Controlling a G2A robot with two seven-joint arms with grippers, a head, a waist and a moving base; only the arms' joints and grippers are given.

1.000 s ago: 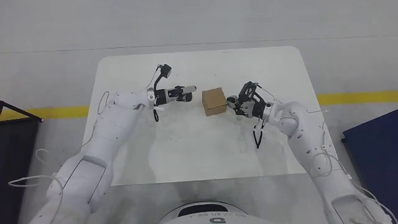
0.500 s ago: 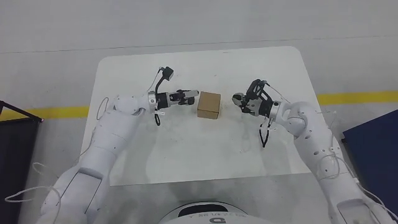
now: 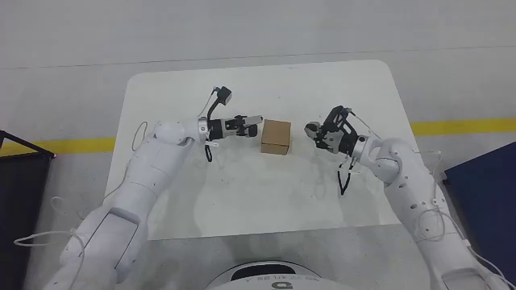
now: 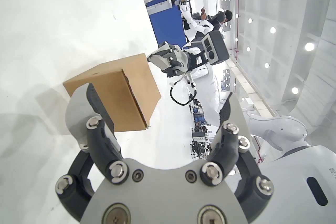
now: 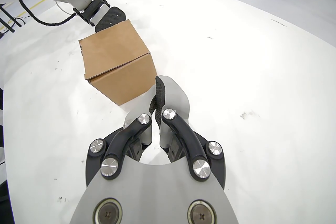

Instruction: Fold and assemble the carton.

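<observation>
Underneath both arms, the white table (image 3: 242, 201) takes up most of what I can see, its top scuffed with small dark marks. Next in size are the arms themselves: the left arm (image 3: 153, 161) stretches in from one side and the right arm (image 3: 403, 177) from the other, so that their ends face each other across the middle of the table. Between them sits the carton (image 3: 276, 135), a plain brown cardboard cube resting flat on the tabletop a little toward the far half. Its flaps are folded in, with a seam line running along one face where two panels meet. The left gripper (image 3: 251, 124) is right up at the carton's side with its pincer spread wide; one of its fingers (image 4: 89, 104) lies along a brown face and looks to be touching it, though from where I stand I would not swear to contact, while the other finger stands well off the cardboard in open air. The right gripper (image 5: 158, 88) is near the opposite side of the carton, a narrow strip of bare table showing between them, its two fingers pressed tight together with nothing held between the pads
</observation>
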